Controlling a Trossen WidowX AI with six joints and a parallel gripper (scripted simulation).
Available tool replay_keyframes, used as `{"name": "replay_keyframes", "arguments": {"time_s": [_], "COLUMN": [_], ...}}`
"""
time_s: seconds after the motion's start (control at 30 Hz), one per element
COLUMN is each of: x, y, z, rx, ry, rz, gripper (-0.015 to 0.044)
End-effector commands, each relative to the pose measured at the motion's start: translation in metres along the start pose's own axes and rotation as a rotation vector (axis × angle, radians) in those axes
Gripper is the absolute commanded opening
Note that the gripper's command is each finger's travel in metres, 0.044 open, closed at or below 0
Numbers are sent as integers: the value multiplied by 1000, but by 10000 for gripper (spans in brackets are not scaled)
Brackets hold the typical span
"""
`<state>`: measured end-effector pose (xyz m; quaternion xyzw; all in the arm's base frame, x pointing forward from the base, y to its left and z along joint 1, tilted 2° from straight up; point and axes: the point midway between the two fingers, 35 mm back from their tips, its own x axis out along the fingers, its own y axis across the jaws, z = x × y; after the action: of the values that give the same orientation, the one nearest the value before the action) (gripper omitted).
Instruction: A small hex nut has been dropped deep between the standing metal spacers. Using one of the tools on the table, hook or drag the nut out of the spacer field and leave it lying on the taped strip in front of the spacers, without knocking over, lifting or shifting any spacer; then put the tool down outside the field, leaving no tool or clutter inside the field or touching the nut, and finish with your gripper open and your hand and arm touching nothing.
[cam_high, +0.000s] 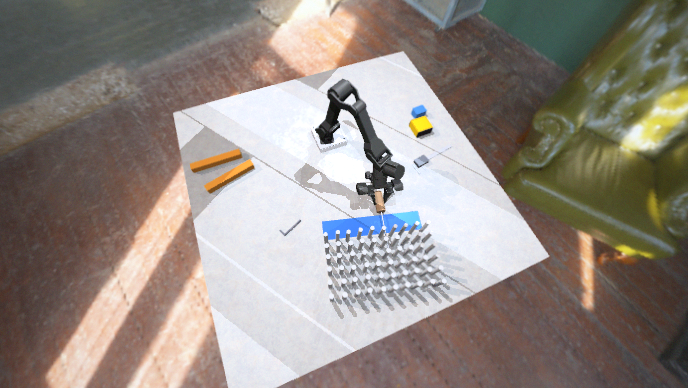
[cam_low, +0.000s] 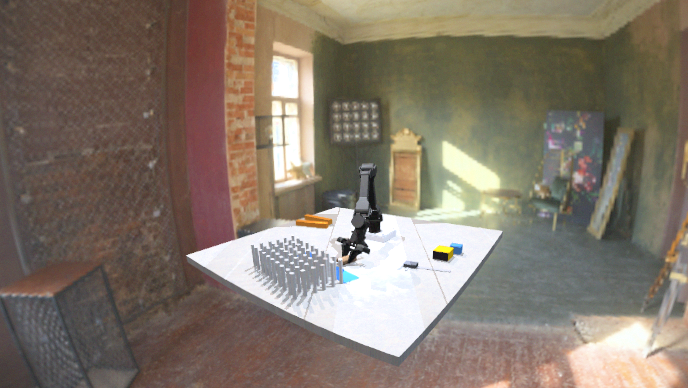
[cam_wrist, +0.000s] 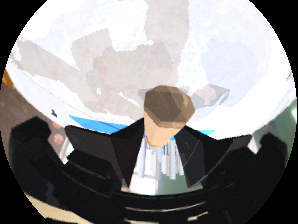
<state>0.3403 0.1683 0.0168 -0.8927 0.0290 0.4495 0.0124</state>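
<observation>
My gripper (cam_high: 379, 198) (cam_wrist: 159, 121) is shut on the wooden handle (cam_high: 380, 204) (cam_wrist: 169, 105) of a tool, just behind the blue taped strip (cam_high: 340, 227) (cam_low: 351, 276) (cam_wrist: 95, 125). The tool's thin pale shaft (cam_high: 383, 219) runs from the handle over the strip and in among the front spacers; its far end cannot be made out. The metal spacers (cam_low: 291, 283) (cam_wrist: 172, 160) stand upright in rows beyond the strip. I cannot make out the hex nut in any view.
A small L-shaped tool (cam_high: 291, 228) lies left of the field. A grey-handled thin tool (cam_high: 421, 161) (cam_low: 411, 264) lies on the other side, with a yellow block (cam_high: 420, 125) (cam_low: 442, 252) and a blue block (cam_high: 419, 111) (cam_low: 456, 248) behind it. Two orange bars (cam_high: 216, 160) (cam_high: 230, 176) lie far left.
</observation>
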Motion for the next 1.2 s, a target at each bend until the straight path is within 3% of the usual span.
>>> {"name": "replay_keyframes", "arguments": {"time_s": [0.0,1.17], "x": [-2,-17], "y": [1,0], "z": [2,26], "rx": [4,4], "ry": [3,0], "rz": [1,0], "gripper": [0,0]}}
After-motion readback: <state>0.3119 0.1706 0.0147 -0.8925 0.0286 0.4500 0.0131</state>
